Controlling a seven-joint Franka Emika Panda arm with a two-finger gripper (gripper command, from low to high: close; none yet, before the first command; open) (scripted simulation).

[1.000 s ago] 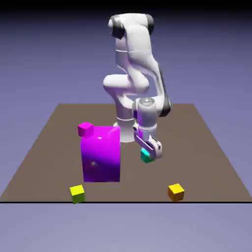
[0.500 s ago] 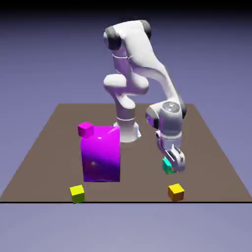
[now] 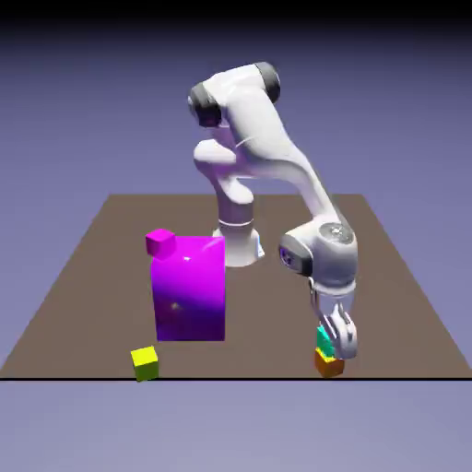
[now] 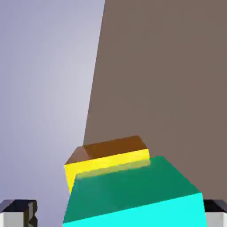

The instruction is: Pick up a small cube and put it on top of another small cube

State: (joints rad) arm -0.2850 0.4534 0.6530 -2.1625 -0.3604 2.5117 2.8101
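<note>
Fingers (image 4: 18,213) spread around teal cube (image 4: 137,193), it's on orange cube (image 3: 329,364) — one purple block (image 3: 189,290), one magenta cube (image 3: 160,243), one yellow cube (image 3: 145,363) left.

- Exterior view: the backdrop fades from black along the top edge to pale blue-violet at the bottom.
- A soft white glare lies on the purple block (image 3: 189,295), its lower part darker.
- Hand view: evenly bright; the teal cube's (image 4: 133,195) near face glows cyan, its top duller.
</note>
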